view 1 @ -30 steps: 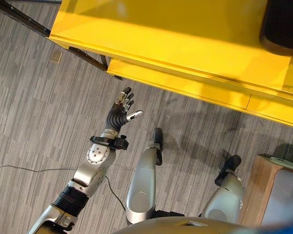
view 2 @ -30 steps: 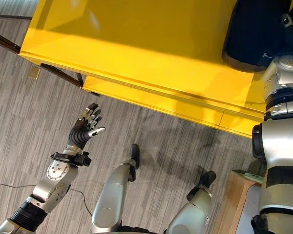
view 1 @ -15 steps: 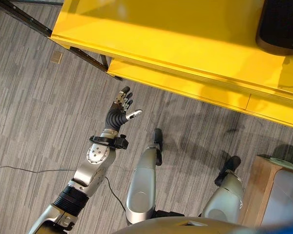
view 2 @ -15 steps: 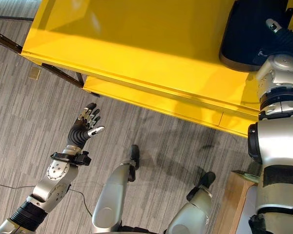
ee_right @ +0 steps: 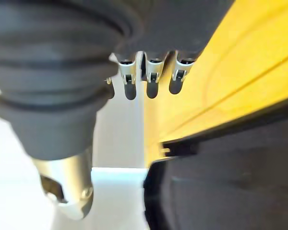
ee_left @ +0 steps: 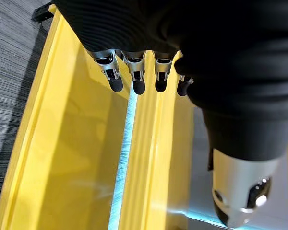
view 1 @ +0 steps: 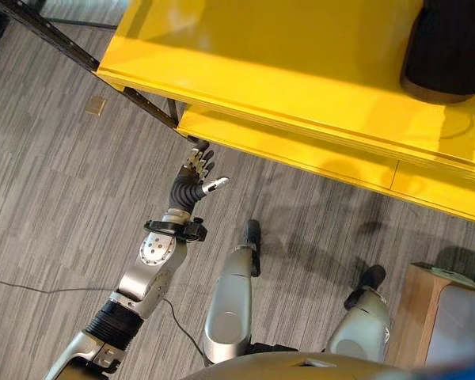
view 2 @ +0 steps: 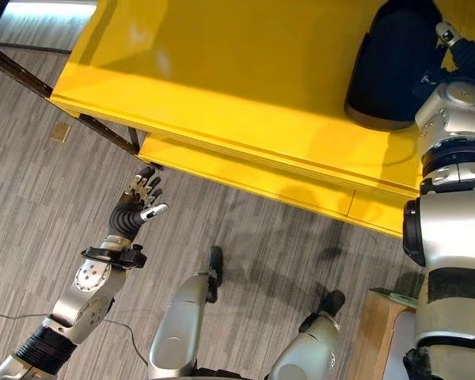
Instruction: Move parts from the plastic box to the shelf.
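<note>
The left hand [view 1: 196, 170] hangs released and empty near the yellow shelf [view 1: 301, 71] edge, as before. The dark part [view 2: 392, 67] now rests on the shelf; beside it the right hand [ee_right: 149, 79] has let go, fingers straight.

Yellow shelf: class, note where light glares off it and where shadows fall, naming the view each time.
Right eye view: a pale sheen lies on the yellow shelf towards its left end, and the black part darkens the surface at its base. Left eye view: soft shadows fall on the floor below the shelf's front edge. Left wrist view: a bright bluish streak runs along the shelf's seam.
</note>
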Tool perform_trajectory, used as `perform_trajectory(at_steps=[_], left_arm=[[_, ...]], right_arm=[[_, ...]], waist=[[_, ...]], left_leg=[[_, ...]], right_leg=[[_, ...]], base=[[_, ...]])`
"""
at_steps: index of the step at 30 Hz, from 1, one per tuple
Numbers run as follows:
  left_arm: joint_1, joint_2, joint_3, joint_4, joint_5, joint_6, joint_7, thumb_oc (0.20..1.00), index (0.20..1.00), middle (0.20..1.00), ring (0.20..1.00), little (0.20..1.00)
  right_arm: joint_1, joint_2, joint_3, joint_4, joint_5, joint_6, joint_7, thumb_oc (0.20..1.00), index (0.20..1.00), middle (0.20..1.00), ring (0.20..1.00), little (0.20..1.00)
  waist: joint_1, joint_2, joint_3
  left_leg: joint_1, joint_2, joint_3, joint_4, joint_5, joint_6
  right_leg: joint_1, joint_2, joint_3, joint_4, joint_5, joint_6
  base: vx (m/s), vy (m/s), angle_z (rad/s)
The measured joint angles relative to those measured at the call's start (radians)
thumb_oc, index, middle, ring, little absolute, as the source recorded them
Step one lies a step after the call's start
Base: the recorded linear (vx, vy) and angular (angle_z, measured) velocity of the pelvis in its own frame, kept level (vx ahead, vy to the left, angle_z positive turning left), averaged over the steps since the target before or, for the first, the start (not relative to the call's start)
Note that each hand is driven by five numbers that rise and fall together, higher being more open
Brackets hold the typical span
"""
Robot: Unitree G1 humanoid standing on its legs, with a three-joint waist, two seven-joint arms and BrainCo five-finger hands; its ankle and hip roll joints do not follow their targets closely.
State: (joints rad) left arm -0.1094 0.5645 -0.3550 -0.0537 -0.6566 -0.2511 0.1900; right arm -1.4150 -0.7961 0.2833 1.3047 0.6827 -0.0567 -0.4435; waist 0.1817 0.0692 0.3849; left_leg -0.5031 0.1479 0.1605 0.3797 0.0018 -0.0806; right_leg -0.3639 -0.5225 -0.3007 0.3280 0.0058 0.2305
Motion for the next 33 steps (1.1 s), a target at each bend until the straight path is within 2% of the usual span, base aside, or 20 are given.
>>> perform_trajectory(at_steps=[10,13,14,15,16,18,21,22,23,24,27,30,32,33], left_arm=[[0.015,0.005,0.000,0.003,-0.001,0.003,-0.038,1.000,1.000,1.000,1.000,1.000],[0.041,0.007,0.001,0.005,-0.001,0.006,-0.041,1.000,1.000,1.000,1.000,1.000],[0.053,0.008,0.012,0.007,-0.002,0.012,-0.048,1.000,1.000,1.000,1.000,1.000],[0.080,0.008,0.024,0.011,-0.001,0.014,-0.062,1.000,1.000,1.000,1.000,1.000],[0.089,0.007,0.025,0.011,-0.001,0.014,-0.062,1.000,1.000,1.000,1.000,1.000],[0.129,-0.004,0.041,0.018,-0.001,0.021,-0.076,1.000,1.000,1.000,1.000,1.000],[0.145,-0.016,0.043,0.047,0.000,0.035,-0.091,1.000,1.000,1.000,1.000,1.000],[0.162,-0.048,0.052,0.047,0.000,0.044,-0.103,1.000,1.000,1.000,1.000,1.000],[0.196,-0.085,0.076,0.044,0.002,0.053,-0.113,1.000,1.000,1.000,1.000,1.000],[0.224,-0.100,0.094,0.047,0.001,0.051,-0.117,1.000,1.000,1.000,1.000,1.000],[0.253,-0.140,0.132,0.054,0.017,0.062,-0.142,1.000,1.000,1.000,1.000,1.000],[0.276,-0.158,0.168,0.066,0.022,0.069,-0.150,1.000,1.000,1.000,1.000,1.000],[0.307,-0.182,0.171,0.077,0.024,0.070,-0.164,1.000,1.000,1.000,1.000,1.000],[0.349,-0.222,0.194,0.078,0.051,0.070,-0.172,1.000,1.000,1.000,1.000,1.000]], right_arm=[[0.009,0.000,-0.006,-0.033,0.000,-0.001,0.000,1.000,1.000,1.000,1.000,1.000],[0.076,0.003,-0.034,-0.084,0.000,-0.004,-0.001,1.000,1.000,1.000,1.000,1.000],[0.173,0.004,-0.053,-0.169,-0.004,-0.004,0.001,1.000,1.000,1.000,1.000,1.000],[0.292,0.022,-0.076,-0.221,-0.022,-0.005,0.002,1.000,1.000,1.000,1.000,1.000],[0.321,0.027,-0.078,-0.257,-0.029,-0.007,-0.001,1.000,1.000,1.000,1.000,1.000],[0.487,0.062,-0.100,-0.517,-0.054,-0.020,0.012,1.000,1.000,1.000,1.000,1.000],[0.643,0.096,-0.117,-0.692,-0.096,-0.036,0.050,1.000,1.000,1.000,1.000,1.000],[0.818,0.129,-0.192,-0.854,-0.109,-0.042,0.068,1.000,1.000,1.000,1.000,1.000],[1.062,0.213,-0.288,-1.098,-0.118,-0.054,0.118,1.000,1.000,1.000,1.000,1.000],[1.161,0.259,-0.280,-1.166,-0.119,-0.074,0.142,1.000,1.000,1.000,1.000,1.000],[1.387,0.345,-0.311,-1.289,-0.118,-0.074,0.226,1.000,1.000,1.000,1.000,1.000],[1.497,0.349,-0.318,-1.346,-0.118,-0.080,0.292,1.000,1.000,1.000,1.000,1.000],[1.589,0.393,-0.336,-1.395,-0.113,-0.091,0.351,1.000,1.000,1.000,1.000,1.000],[1.708,0.435,-0.340,-1.458,-0.105,-0.092,0.403,1.000,1.000,1.000,1.000,1.000]], waist=[[-0.003,-0.041,-0.043],[-0.009,-0.052,-0.080],[-0.019,-0.063,-0.086],[-0.022,-0.080,-0.159],[-0.031,-0.083,-0.174],[-0.059,-0.092,-0.186],[-0.092,-0.085,-0.208],[-0.107,-0.086,-0.216],[-0.112,-0.086,-0.225],[-0.124,-0.088,-0.233],[-0.144,-0.074,-0.274],[-0.178,-0.058,-0.308],[-0.189,-0.051,-0.356],[-0.199,-0.043,-0.364]], left_leg=[[0.079,0.013,0.006,-0.043,0.003,-0.005],[0.128,0.019,0.020,-0.077,0.008,-0.014],[0.179,0.026,0.024,-0.109,0.016,-0.026],[0.212,0.040,0.026,-0.150,0.022,-0.035],[0.219,0.045,0.026,-0.164,0.028,-0.043],[0.276,0.055,0.050,-0.194,0.032,-0.049],[0.313,0.067,0.055,-0.225,0.033,-0.051],[0.332,0.068,0.058,-0.242,0.038,-0.058],[0.376,0.066,0.079,-0.275,0.041,-0.063],[0.406,0.064,0.085,-0.291,0.042,-0.065],[0.452,0.063,0.107,-0.340,0.048,-0.073],[0.474,0.066,0.116,-0.358,0.052,-0.079],[0.501,0.076,0.133,-0.393,0.064,-0.085],[0.536,0.077,0.142,-0.420,0.074,-0.094]], right_leg=[[0.096,0.028,-0.019,-0.078,0.023,0.002],[0.133,0.039,-0.021,-0.106,0.025,0.001],[0.183,0.053,-0.033,-0.134,0.032,0.004],[0.215,0.085,-0.041,-0.187,0.038,-0.001],[0.218,0.091,-0.043,-0.192,0.040,0.001],[0.246,0.105,-0.030,-0.204,0.040,0.001],[0.252,0.123,-0.011,-0.208,0.037,-0.004],[0.263,0.125,-0.010,-0.208,0.032,-0.005],[0.291,0.125,-0.008,-0.224,0.029,-0.001],[0.307,0.126,-0.001,-0.234,0.028,0.001],[0.324,0.127,0.012,-0.246,0.025,0.005],[0.340,0.137,0.014,-0.262,0.026,0.006],[0.343,0.149,0.021,-0.271,0.024,0.008],[0.362,0.153,0.024,-0.278,0.021,0.011]], base=[[0.01,-0.009,-0.03],[0.05,-0.061,-0.10],[0.10,-0.105,-0.19],[0.07,-0.065,-0.20],[0.08,-0.068,-0.22],[0.05,-0.028,-0.29],[0.07,-0.032,-0.26],[0.16,-0.048,-0.11],[0.18,-0.042,-0.16],[0.12,-0.029,-0.23],[0.07,-0.021,-0.15],[0.05,-0.020,-0.13],[0.02,-0.031,-0.16],[0.01,-0.043,-0.16]])
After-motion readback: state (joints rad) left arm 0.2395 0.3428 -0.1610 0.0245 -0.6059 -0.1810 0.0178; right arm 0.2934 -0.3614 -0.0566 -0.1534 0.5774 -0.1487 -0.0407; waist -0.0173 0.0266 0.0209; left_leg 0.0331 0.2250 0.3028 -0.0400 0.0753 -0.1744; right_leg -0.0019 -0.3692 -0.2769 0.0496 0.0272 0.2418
